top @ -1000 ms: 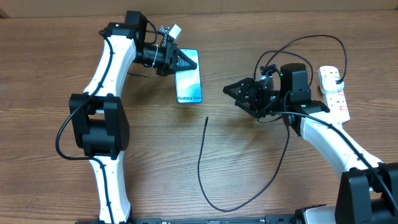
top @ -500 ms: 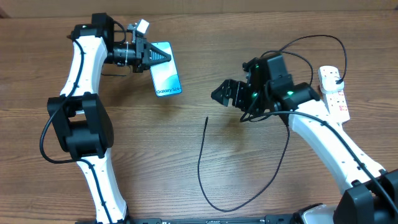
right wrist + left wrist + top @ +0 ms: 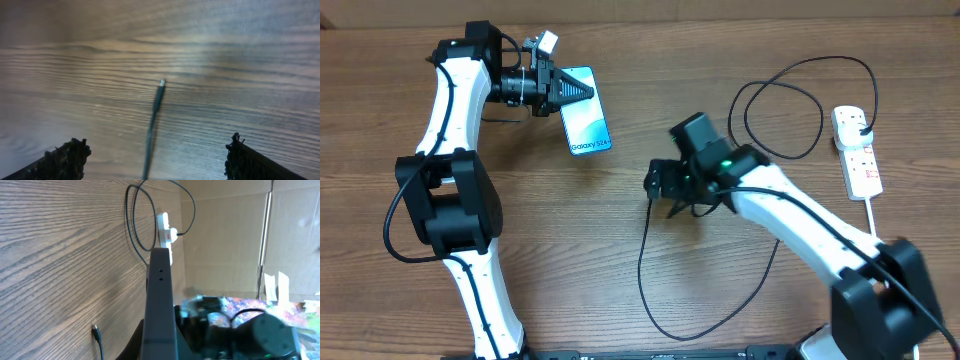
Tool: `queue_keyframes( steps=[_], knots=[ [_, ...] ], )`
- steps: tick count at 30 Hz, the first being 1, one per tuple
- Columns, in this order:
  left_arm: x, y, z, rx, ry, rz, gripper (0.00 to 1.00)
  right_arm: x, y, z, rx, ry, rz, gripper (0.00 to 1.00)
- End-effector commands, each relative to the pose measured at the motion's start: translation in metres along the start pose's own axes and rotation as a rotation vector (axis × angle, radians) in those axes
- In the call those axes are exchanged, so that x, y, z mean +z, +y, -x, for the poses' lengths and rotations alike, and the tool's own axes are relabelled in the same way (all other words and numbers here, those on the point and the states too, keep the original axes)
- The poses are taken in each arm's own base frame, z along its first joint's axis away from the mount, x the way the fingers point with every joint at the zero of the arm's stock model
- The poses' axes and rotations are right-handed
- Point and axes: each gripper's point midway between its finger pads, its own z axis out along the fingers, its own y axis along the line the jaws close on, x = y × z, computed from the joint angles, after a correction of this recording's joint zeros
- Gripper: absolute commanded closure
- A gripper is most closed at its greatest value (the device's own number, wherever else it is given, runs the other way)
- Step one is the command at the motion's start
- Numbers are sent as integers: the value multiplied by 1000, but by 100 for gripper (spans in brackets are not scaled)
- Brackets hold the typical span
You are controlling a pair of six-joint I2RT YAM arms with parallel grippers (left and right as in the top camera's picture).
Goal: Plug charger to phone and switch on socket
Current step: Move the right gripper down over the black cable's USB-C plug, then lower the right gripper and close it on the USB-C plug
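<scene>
My left gripper (image 3: 582, 92) is shut on one end of the phone (image 3: 590, 130), whose light-blue screen faces up at the back left. The left wrist view shows the phone (image 3: 160, 300) edge-on as a dark slab between the jaws. The charger cable (image 3: 642, 255) curves across the table, and its small plug tip (image 3: 652, 192) lies right under my open right gripper (image 3: 655, 183). In the right wrist view the tip (image 3: 161, 83) sits ahead of the gripper (image 3: 157, 160), with the cable running midway between the fingers (image 3: 67, 159). The socket (image 3: 857, 152) lies at the far right with a white plug (image 3: 861, 122) in it.
The charger cable makes a wide loop (image 3: 785, 105) between my right arm and the socket. Its lower bend (image 3: 670, 335) reaches near the front edge of the wooden table (image 3: 570, 260). Cardboard (image 3: 225, 235) stands behind the table.
My right arm has swung left and come over the cable's tip, jaws wide. My left gripper carried the phone left and tilted it, then held still.
</scene>
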Motion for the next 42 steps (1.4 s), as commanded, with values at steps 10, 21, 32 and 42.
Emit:
queue_keyframes(
  steps=[10, 21, 32, 42],
  knots=[
    [-17, -30, 6, 87, -45, -42, 96, 45, -1, -2, 7, 5, -77, 9],
    [-17, -30, 6, 86, -45, -42, 96, 63, -9, -3, 28, 19, -110, 9],
    [-17, -30, 6, 85, -45, -43, 96, 68, -10, -3, 37, 23, -116, 24],
    [-17, -31, 6, 83, -44, -46, 96, 67, -18, -1, 65, 12, -163, 29]
  ],
)
